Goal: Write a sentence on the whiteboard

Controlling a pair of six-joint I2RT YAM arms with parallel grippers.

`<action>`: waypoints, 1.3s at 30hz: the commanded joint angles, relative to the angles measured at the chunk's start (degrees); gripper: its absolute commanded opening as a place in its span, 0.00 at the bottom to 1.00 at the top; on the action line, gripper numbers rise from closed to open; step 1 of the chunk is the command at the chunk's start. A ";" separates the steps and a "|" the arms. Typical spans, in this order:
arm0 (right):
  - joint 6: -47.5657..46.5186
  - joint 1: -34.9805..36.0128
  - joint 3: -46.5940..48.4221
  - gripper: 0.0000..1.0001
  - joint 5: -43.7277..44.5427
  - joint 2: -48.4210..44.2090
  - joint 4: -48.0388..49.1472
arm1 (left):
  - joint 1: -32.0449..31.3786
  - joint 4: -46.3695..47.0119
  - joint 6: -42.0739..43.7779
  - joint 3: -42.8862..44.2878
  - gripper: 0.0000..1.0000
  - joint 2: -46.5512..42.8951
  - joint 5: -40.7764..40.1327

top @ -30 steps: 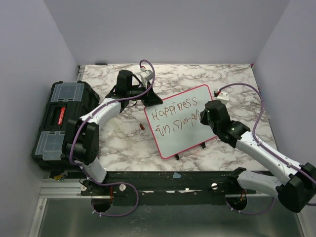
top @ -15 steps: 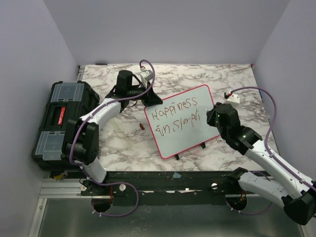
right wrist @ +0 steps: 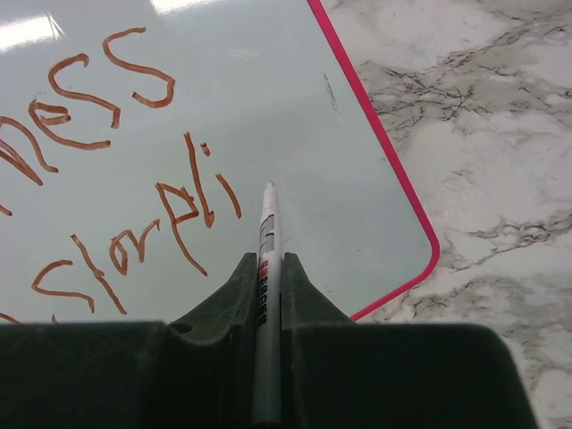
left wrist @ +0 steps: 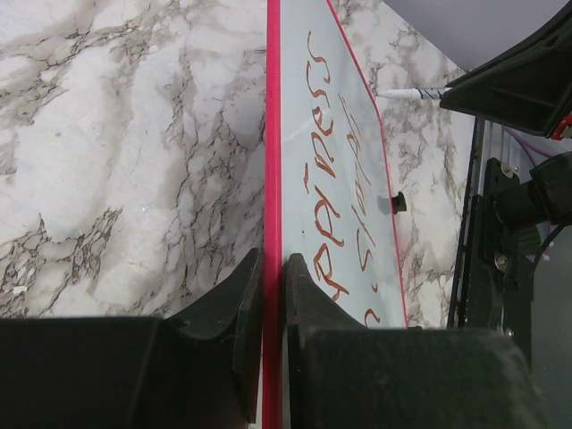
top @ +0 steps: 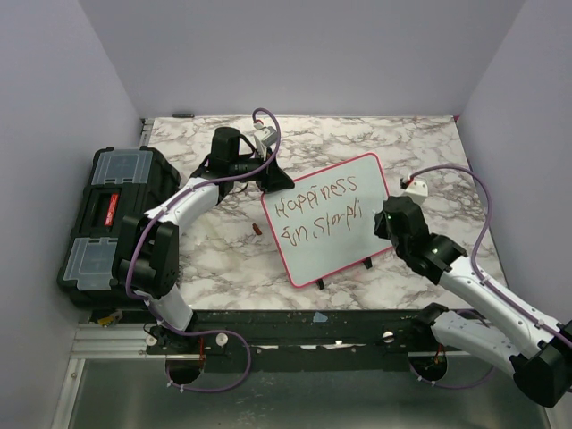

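While my right gripper (right wrist: 268,273) pinches the marker (right wrist: 266,210) and my left gripper (left wrist: 273,268) clamps the whiteboard (top: 344,250) at its 10 o'clock corner, mid-table (top: 223,259), the sentence (top: 317,210) stops at "Simpli". I judge the remaining letters may crowd the 3 o'clock edge, or hard pressing could tilt the board.

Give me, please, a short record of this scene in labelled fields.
Board: white glossy board with pink-red frame, on the marble-patterned table
Writing: red-brown handwritten lettering, roughly "Happiness / in Simpli", unfinished
Left gripper: shut on the board's frame edge
Right gripper: shut on a grey marker pen, tip over blank board right of the last letter
Nearby: black plastic toolbox, left
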 commanded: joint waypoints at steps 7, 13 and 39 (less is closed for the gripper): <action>0.96 -0.07 -1.90 0.01 2.09 -2.12 0.37 | 0.99 4.05 3.04 0.22 0.00 -0.35 0.19; -0.01 -0.02 -1.64 0.01 2.30 -1.74 0.66 | 1.40 4.23 2.87 0.47 0.00 0.25 0.41; -1.43 -0.03 -0.08 0.01 3.01 4.32 8.87 | 1.50 4.58 2.38 0.44 0.00 0.65 0.87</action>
